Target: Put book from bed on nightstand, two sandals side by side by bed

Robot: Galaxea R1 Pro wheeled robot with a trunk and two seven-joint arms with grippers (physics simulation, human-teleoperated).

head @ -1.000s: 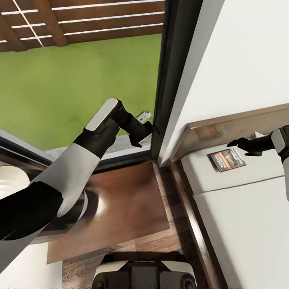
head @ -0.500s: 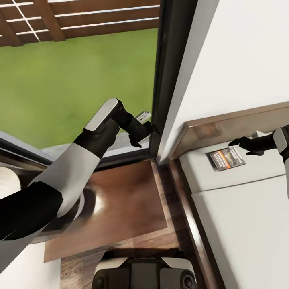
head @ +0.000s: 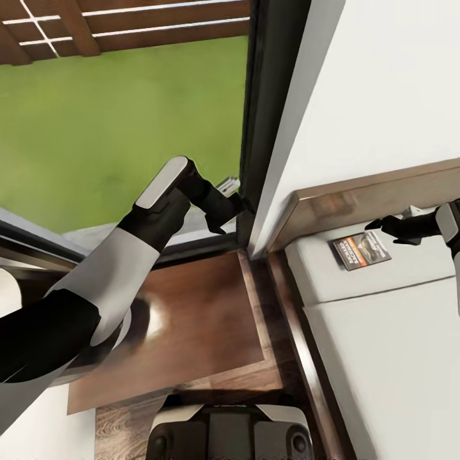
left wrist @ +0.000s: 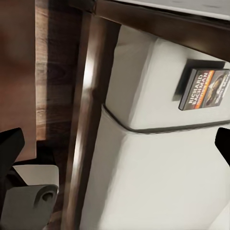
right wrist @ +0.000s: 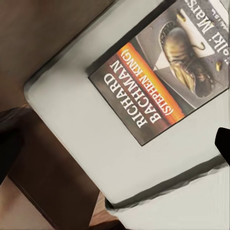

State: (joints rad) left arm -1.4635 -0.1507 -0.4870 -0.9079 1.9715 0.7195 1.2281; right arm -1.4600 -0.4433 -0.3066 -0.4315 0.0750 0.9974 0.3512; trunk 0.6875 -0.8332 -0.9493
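The book (head: 360, 250) lies flat on the pale bed (head: 383, 345), near its corner by the wooden headboard (head: 358, 203); its cover reads "RICHARD BACHMAN" (right wrist: 158, 76). My right gripper (head: 383, 229) hovers open just above the book's far edge, one finger on each side of it in the right wrist view, touching nothing. My left gripper (head: 229, 203) is raised over the far edge of the dark glossy nightstand (head: 191, 319), open and empty; its wrist view looks across to the book (left wrist: 203, 88). The sandals are out of view.
A tall dark-framed glass opening (head: 255, 115) stands behind the nightstand, with green lawn outside. A white wall (head: 383, 83) rises behind the headboard. The bed's dark frame (head: 300, 345) runs between nightstand and mattress. My base (head: 230, 437) sits on the wood floor.
The whole picture has shifted a little, so the camera has moved. Both arms keep nearly the same pose, and the book lies where it was.
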